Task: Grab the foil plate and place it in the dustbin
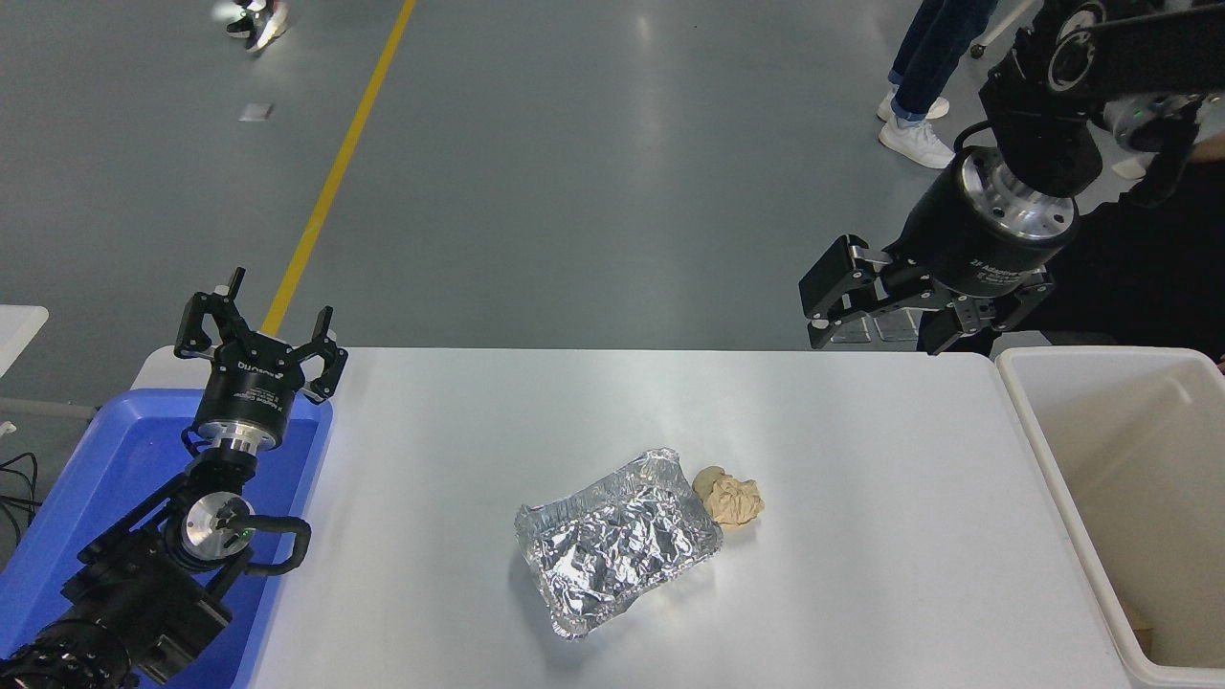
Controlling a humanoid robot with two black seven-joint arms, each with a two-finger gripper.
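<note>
The foil plate (617, 541), a crinkled silver tray, lies on the white table (861, 498) near its middle front. The dustbin (1129, 498), a large off-white bin with a beige inside, stands at the table's right edge. My right gripper (876, 330) is open and empty, held high over the table's far right edge, left of the dustbin's far corner and well away from the foil plate. My left gripper (258, 325) is open and empty, parked at the lower left above a blue tub.
A small tan crumpled paper lump (729, 498) touches the foil plate's far right corner. A blue plastic tub (105, 498) sits at the table's left edge under my left arm. A person's legs (924, 77) stand on the grey floor beyond the table.
</note>
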